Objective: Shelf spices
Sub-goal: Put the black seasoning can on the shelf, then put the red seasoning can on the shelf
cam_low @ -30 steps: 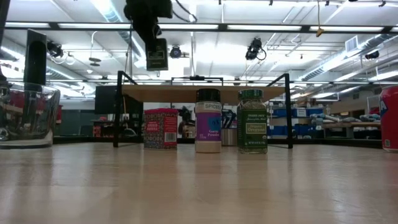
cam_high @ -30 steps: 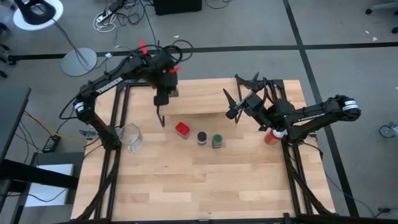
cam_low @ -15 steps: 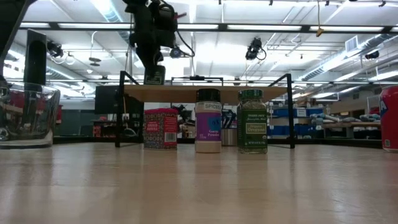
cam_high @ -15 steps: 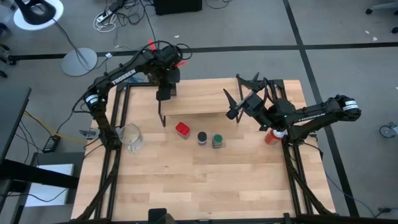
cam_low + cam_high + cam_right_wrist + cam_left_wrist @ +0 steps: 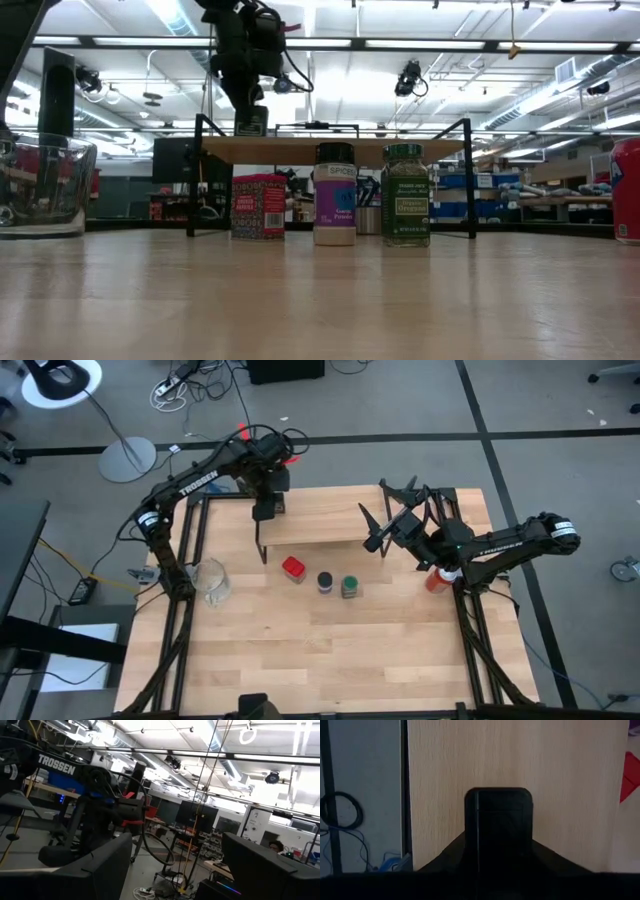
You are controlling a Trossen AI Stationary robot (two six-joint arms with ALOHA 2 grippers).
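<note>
My left gripper (image 5: 265,512) is shut on the dark square tin (image 5: 250,122) over the left end of the shelf (image 5: 325,520), a light plank on thin black legs. The red square tin (image 5: 293,568), the purple-labelled jar (image 5: 325,581) and the green jar (image 5: 349,587) stand in a row on the table in front of the shelf. My right gripper (image 5: 383,520) is open and empty, raised by the shelf's right end. My left gripper pinches the dark tin's two opposite sides (image 5: 497,835) between its two fingers, coming from above and pointing down. The tin stands upright with its bottom at the level of the shelf's plank (image 5: 330,150). Whether it rests on the plank I cannot tell.
A clear glass cup (image 5: 212,580) stands near the table's left edge. A red drink can (image 5: 436,580) stands near the right edge, under my right arm. The near half of the table (image 5: 320,660) holds nothing.
My left gripper has carried the dark tin down and toward the table's far edge, from well above the shelf to the level of the plank at its left end. It has stayed shut on the tin, which remains upright.
</note>
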